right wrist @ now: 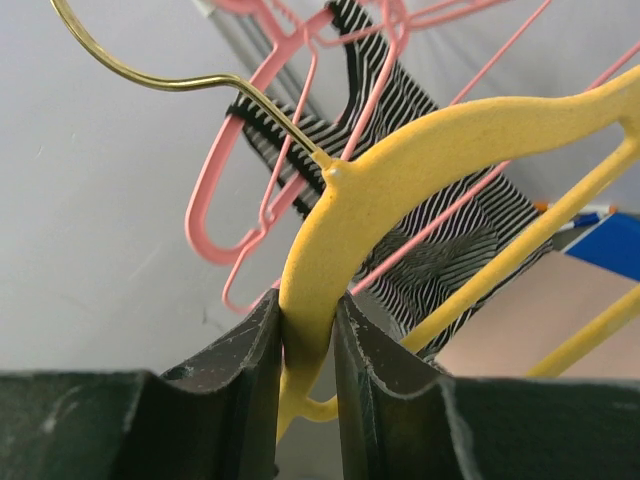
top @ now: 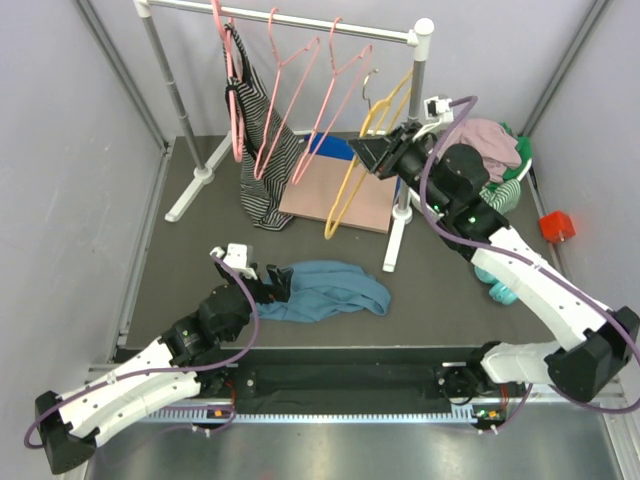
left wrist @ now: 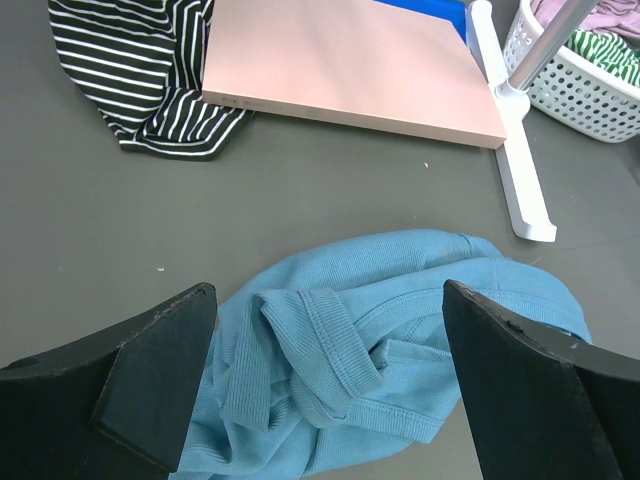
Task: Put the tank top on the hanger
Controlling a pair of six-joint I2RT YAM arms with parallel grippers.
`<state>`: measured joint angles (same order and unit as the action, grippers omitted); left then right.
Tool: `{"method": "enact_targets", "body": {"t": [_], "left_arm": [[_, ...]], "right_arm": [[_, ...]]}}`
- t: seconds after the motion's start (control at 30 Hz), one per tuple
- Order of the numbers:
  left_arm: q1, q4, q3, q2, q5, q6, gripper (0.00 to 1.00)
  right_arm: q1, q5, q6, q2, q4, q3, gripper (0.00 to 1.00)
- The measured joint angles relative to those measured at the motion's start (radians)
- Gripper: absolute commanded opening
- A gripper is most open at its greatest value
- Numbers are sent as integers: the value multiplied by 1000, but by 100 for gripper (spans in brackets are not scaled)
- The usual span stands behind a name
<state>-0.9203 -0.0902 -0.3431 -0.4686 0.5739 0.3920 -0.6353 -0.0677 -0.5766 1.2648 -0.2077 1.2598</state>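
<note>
— What's the setting?
— A dark grey table [top: 440, 290] walled in pale panels; a white clothes rack [top: 300, 20] stands at the far side, with pink hangers [top: 290, 90] and a black-and-white striped garment [top: 262, 150] on its rail; a pink board [top: 340, 195] lies flat beneath them.
— And the tank top?
— The tank top [top: 325, 290] lies crumpled on the table, near the front edge and left of centre; one ribbed strap is folded over the heap.
— What's the left gripper [top: 280, 283] doing?
— It sits at the top's left end, jaws spread wide, one finger on each side of the bunched fabric in the wrist view; whether the fingers touch the cloth, I cannot tell.
— And the right gripper [top: 372, 152]?
— Raised beside the rack's right post, jaws pinched on the hanger [top: 365, 165]; the grip is on the yellow shoulder just beside where the metal hook joins; the hanger slants down and to the left, its hook below the rail and apart from it.
— Anything else?
— A white basket [left wrist: 560, 70] of clothes behind the post.
</note>
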Motion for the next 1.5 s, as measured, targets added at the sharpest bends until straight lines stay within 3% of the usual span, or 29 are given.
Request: {"method": "enact_targets", "body": {"t": [0.43,0.67,1.13,1.27,1.33,1.37,1.4,1.43,1.5], "left_arm": [[0,-11,12,0,34,24,98],[0,-19,27,-13,42,108,89],[0,94,76,-233,53,253,75],[2,149,99,-275,64,286,65],[3,181,113,-294,69,298,52],[4,199,119,-303,71,303,42],[7,221,130,-318,71,309,23],[11,243,138,-332,71,315,12],[21,278,150,-362,66,321,0]], "right_arm": [[-11,-194,0,-200,146,-209,5],[-13,-266,5,-281,216,-328,4],[-13,-344,8,-475,354,-478,4],[-13,-358,8,-507,373,-496,4],[-13,-365,8,-512,380,-502,3],[-13,-371,9,-513,379,-507,3],[-13,-374,8,-513,382,-509,3],[-13,-377,8,-514,383,-514,3],[-13,-383,8,-515,393,-517,3]]}}
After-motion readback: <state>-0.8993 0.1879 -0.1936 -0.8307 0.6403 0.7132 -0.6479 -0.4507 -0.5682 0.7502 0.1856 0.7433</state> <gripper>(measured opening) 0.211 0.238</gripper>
